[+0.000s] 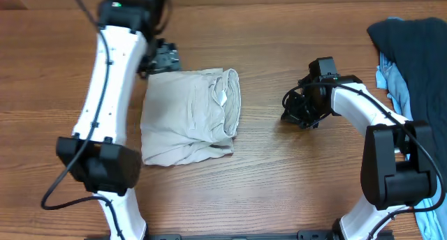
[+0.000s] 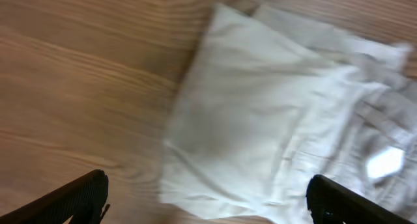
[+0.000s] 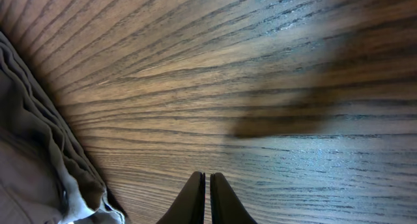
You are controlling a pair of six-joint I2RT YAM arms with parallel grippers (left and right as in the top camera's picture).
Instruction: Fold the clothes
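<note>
Your shorts [image 1: 187, 114] are lying a bit toward 9 o'clock from the middle of the surface [image 1: 279, 191], bundled into a rough rectangle. Looks like at least one fold is in. The thick bunched edge, waistband I reckon, runs down the 3 o'clock side. The 6 o'clock edge is ragged, with a layer poking out.

Your left jaws are spread wide with nothing in them, hanging just off the shorts' 11 o'clock corner. In the left wrist view the pale cloth shows between the two fingertips [image 2: 85, 193]. Your right jaws are pressed together on nothing, out at 3 o'clock of the shorts and apart from them, seemingly close over bare wood.

Handling-wise, this is thin, limp cotton. It's light with no stiffness, so expect it to sag and drag the moment you lift one spot, and the stacked layers will likely slide over each other. I'd pinch at a corner or hem and get every layer in the bite, not grab mid-panel. The waistband side is thickest and probably gives the firmest hold. Nothing fragile, so worst case you undo the fold.

There's a small white tag [image 1: 223, 98] near the waistband, too blurry to read. No brand or other writing that I can spot.

The dark garment [image 1: 412, 51] and the light blue one [image 1: 386, 79] at 2 o'clock aren't your job.
</note>
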